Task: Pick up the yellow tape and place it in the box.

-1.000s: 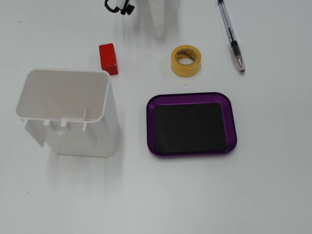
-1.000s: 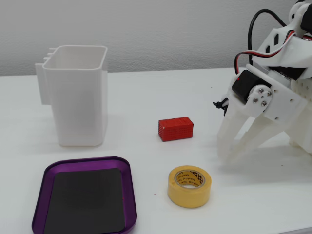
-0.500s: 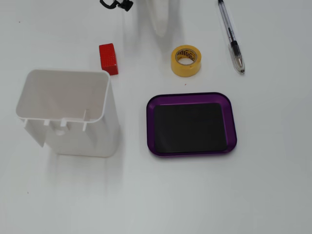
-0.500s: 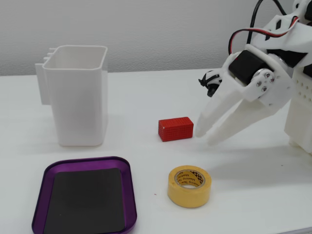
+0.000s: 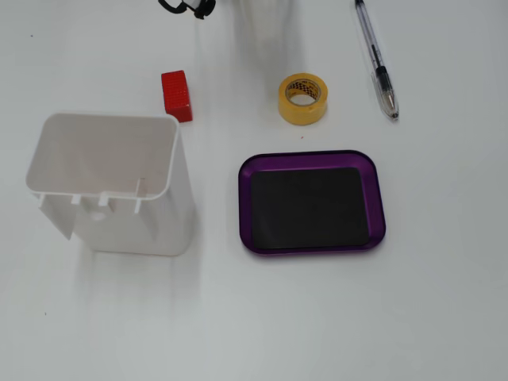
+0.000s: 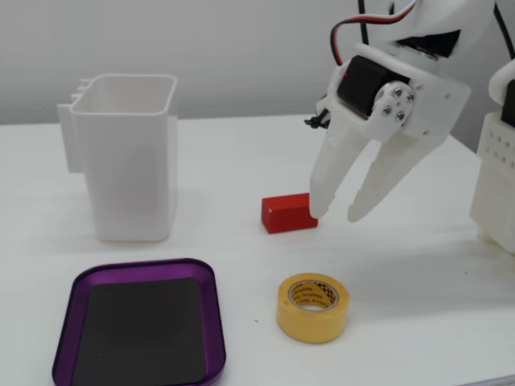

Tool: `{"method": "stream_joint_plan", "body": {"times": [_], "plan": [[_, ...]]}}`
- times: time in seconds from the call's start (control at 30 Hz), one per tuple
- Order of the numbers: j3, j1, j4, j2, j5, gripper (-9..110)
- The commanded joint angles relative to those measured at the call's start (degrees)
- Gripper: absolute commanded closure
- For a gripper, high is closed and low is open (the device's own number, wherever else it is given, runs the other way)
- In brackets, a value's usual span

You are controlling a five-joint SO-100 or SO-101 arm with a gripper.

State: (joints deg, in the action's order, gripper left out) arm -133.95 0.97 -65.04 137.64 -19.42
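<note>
- I saw the gripper (image 6: 336, 217) in the upper right of the low fixed view, its two white fingers (image 6: 328, 167) pointed down and spread apart, with nothing between them.
- Its fingertips hung above the table (image 6: 241, 161), just right of the red block (image 6: 287, 213); I could not tell whether the nearer tip touched the block.
- In the top-down fixed view almost all of the arm lay outside the frame; only a black cable loop (image 5: 189, 7) showed at the top edge, with a faint blur beside it.
- The red block (image 5: 177, 96) sat in the upper left part of that view, near the far corner of the white container (image 5: 107, 182).
- The yellow tape (image 6: 313, 307) lay flat on the table, hole upward, below the gripper in the low view and clear of it.
- From above, the yellow tape (image 5: 302, 99) was in the upper middle, near the top edge of the box (image 5: 311, 157) but not touching it.
- The box (image 6: 211, 305), purple-rimmed with a black floor, lay in the lower left of the low view, to the left of the tape, and held nothing.
- The tall white container (image 6: 129, 157) stood upright behind the box, open at the top.
- A clear pen (image 5: 376, 59) lay at the upper right of the top-down view, well apart from the tape.
</note>
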Motion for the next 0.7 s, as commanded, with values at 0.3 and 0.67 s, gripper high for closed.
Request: {"method": "stream_joint_plan", "body": {"times": [0.3,0.67], "plan": [[6.4,-0.2,3.4,-15.6,0.2,90],[5.7,-10.0,4.8,-16.1,0.6,90]]}}
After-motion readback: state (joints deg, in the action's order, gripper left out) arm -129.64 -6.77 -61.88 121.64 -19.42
